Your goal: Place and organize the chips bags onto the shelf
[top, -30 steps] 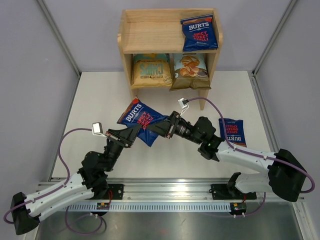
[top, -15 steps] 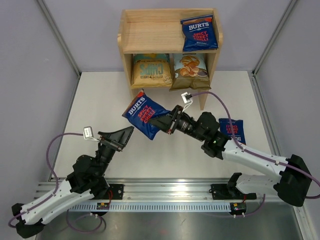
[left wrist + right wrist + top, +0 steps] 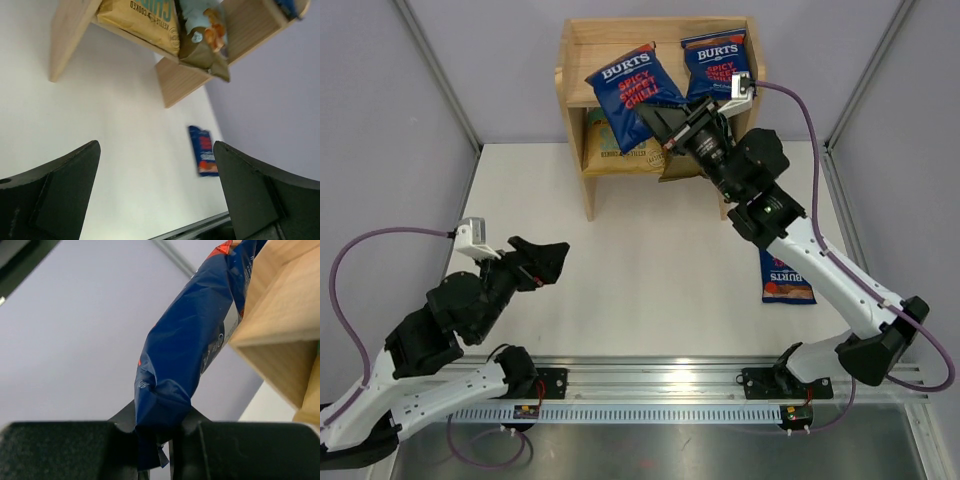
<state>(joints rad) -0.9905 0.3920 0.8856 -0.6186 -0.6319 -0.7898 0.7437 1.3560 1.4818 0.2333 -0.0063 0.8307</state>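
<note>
My right gripper (image 3: 656, 120) is shut on the bottom edge of a dark-blue Burts chips bag (image 3: 632, 84), held tilted in front of the top tier of the wooden shelf (image 3: 582, 62). The right wrist view shows the bag (image 3: 195, 340) pinched in the gripper (image 3: 160, 440) beside the shelf's side panel (image 3: 280, 315). Another Burts bag (image 3: 718, 62) stands on the top tier at the right. A yellow bag (image 3: 145, 20) and a Cassava bag (image 3: 205, 35) fill the lower tier. A third Burts bag (image 3: 785, 280) lies flat on the table. My left gripper (image 3: 556, 255) is open and holds nothing (image 3: 156, 147).
Metal frame posts (image 3: 440, 70) and grey walls close in the white table (image 3: 650, 280) on both sides. The right arm (image 3: 800, 240) stretches over the table's right half, above the lying bag. The rail with the arm bases (image 3: 650, 400) runs along the near edge.
My left gripper let go of the Burts bag, opened and drew back to the left. My right arm carried the bag from over the table up to the shelf's top tier.
</note>
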